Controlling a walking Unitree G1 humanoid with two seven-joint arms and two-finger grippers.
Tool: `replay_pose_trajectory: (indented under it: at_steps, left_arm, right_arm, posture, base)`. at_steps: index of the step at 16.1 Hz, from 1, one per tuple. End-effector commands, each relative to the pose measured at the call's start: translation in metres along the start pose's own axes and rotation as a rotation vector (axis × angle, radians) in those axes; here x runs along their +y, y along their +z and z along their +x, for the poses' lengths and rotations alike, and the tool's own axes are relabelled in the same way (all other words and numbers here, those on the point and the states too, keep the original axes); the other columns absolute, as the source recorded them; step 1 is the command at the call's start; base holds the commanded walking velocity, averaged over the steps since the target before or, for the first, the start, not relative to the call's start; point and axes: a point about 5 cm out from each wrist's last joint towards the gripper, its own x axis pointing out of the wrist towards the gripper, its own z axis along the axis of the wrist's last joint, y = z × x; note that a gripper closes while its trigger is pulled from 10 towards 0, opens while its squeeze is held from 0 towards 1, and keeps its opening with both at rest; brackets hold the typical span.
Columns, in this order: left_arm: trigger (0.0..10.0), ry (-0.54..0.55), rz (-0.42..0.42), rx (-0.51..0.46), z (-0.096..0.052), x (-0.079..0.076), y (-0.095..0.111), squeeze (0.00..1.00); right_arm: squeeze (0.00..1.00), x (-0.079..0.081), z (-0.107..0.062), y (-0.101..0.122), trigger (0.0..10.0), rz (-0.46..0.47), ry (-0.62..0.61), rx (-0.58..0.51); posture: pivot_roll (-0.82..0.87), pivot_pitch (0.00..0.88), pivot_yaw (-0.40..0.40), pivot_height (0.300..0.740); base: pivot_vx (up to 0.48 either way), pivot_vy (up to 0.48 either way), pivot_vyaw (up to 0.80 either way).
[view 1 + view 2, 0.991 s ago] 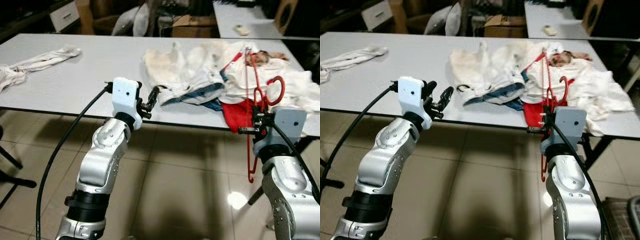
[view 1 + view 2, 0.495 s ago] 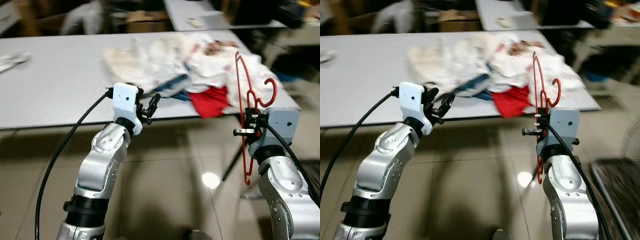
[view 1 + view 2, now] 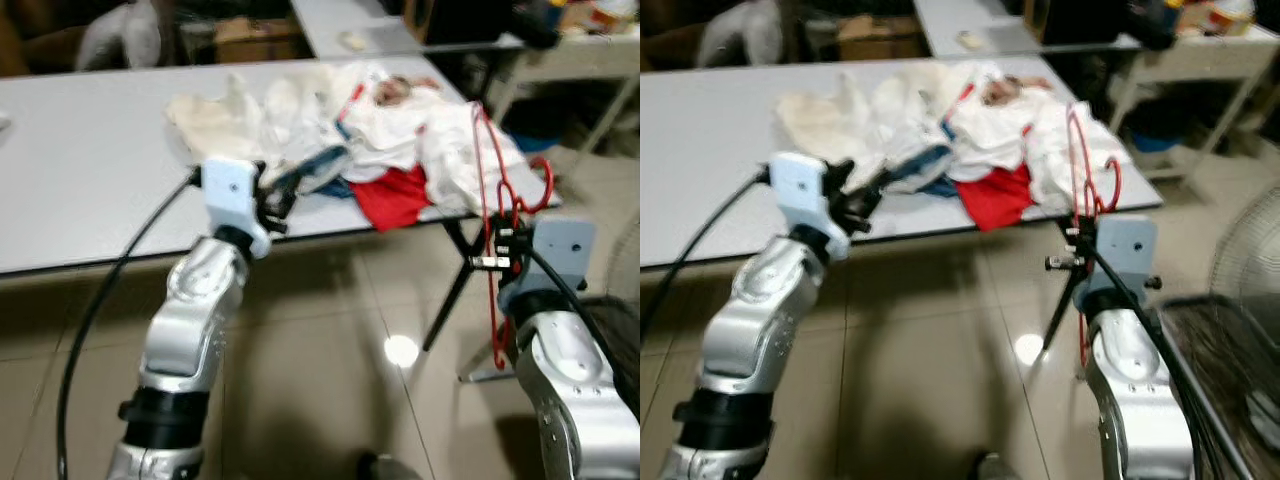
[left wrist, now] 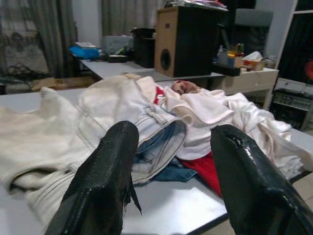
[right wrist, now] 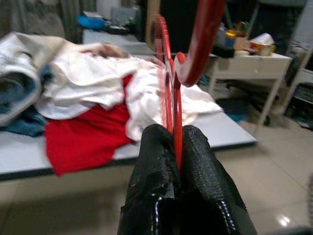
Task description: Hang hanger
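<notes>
My right gripper [image 3: 497, 237] is shut on a red plastic hanger [image 3: 489, 160], held upright in the air beside the right end of the grey table [image 3: 80, 200]. Its hook [image 3: 546, 180] curls to the right above the wrist. In the right wrist view the hanger [image 5: 172, 93] runs up from between the closed fingers [image 5: 156, 161]. My left gripper [image 3: 278, 197] is open and empty, raised at the table's front edge, pointing at a heap of clothes [image 4: 122, 112].
White, blue and red garments [image 3: 390, 130] are piled on the right half of the table. A second table [image 3: 1000, 30] stands behind, a white side table [image 3: 1200, 60] at the far right. A fan [image 3: 1240, 300] is on the right. Tiled floor [image 3: 330, 380] lies below.
The camera has swung to the right, so the table and clothes have shifted left in view. The hanger stays gripped and upright in my right gripper; the left gripper stays open.
</notes>
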Motion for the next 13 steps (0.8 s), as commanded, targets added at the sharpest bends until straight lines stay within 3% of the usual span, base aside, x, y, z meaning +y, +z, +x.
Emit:
replay_pose_trajectory:
  at_steps: [1,4,5,8,10,11,12,13]
  left_arm:
    - [10.0,-0.02,-0.007,-0.007,0.0017,-0.0042,0.0004,0.0]
    - [10.0,-0.037,-0.051,-0.001,0.0027,-0.0065,-0.0017,0.0]
    - [10.0,-0.047,-0.076,0.004,0.0027,-0.0077,-0.0024,1.0]
    - [10.0,-0.042,-0.084,0.003,0.0046,-0.0091,-0.0014,1.0]
    - [10.0,-0.04,-0.045,-0.001,0.0064,-0.0088,-0.0016,1.0]
    - [10.0,-0.037,-0.044,-0.001,0.0066,-0.0076,-0.0018,0.94]
    - [10.0,-0.03,-0.04,-0.001,0.0068,-0.0069,-0.0017,0.58]
    - [10.0,-0.014,-0.032,0.006,0.007,-0.0049,-0.0025,0.0]
  right_arm:
    - [0.0,-0.0034,-0.0007,-0.0011,10.0,-0.015,-0.016,0.004]
    - [0.0,-0.0009,-0.0022,-0.0019,10.0,0.014,0.015,0.006]
    - [0.0,-0.0013,-0.0022,-0.0017,10.0,0.013,0.01,0.003]
    - [0.0,-0.0025,-0.002,-0.0003,10.0,0.003,0.005,-0.008]
    - [0.0,-0.0032,-0.0023,0.0,10.0,0.005,0.003,-0.008]
    - [0.0,-0.003,-0.0026,-0.0001,10.0,0.001,0.008,-0.008]
    - [0.0,-0.003,-0.0025,0.0003,10.0,0.004,0.01,-0.011]
    - [0.0,-0.0023,-0.0019,0.0012,10.0,-0.005,0.02,-0.013]
  posture:
    - [-0.09,0.0,0.022,0.74]
    - [-0.09,0.0,0.021,0.74]
    - [-0.09,0.0,0.021,0.74]
    - [-0.09,0.0,0.025,0.74]
    - [-0.1,0.0,0.025,0.74]
    - [-0.1,0.0,0.024,0.74]
    - [-0.1,0.0,0.023,0.74]
    - [-0.1,0.0,0.021,0.74]
  base:
    - [0.0,0.0,-0.8]
    - [0.09,0.0,-0.55]
    - [0.289,0.0,-0.8]
    - [0.29,0.0,-0.69]
    - [0.0,0.0,0.0]
    - [0.0,0.0,-0.56]
    - [0.244,0.0,0.0]
    - [0.244,0.0,0.0]
